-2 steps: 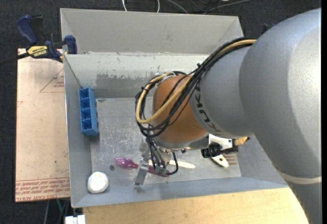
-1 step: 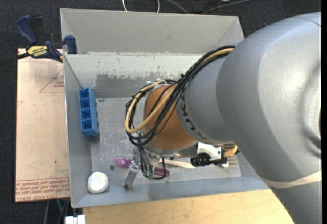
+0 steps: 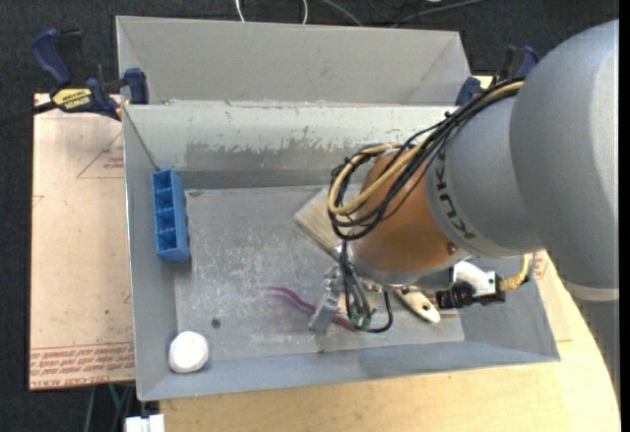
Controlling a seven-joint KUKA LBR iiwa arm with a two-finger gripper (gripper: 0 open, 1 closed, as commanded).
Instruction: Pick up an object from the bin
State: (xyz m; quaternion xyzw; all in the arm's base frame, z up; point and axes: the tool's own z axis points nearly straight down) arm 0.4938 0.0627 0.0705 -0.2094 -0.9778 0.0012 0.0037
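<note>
My gripper (image 3: 330, 310) hangs low over the bin floor near the front wall, under the orange cover and a tangle of cables. A thin purple thing (image 3: 283, 297) with curved strands lies on the floor just to its left, and one end runs in under the gripper. Whether the two touch is hidden. A small cream piece (image 3: 419, 304) lies to the gripper's right, close under the arm. A flat beige card-like piece (image 3: 313, 216) juts out from beneath the arm behind the gripper.
A blue ice-cube-style tray (image 3: 169, 216) leans against the bin's left wall. A white round thing (image 3: 188, 351) sits in the front left corner. The arm covers the bin's right half.
</note>
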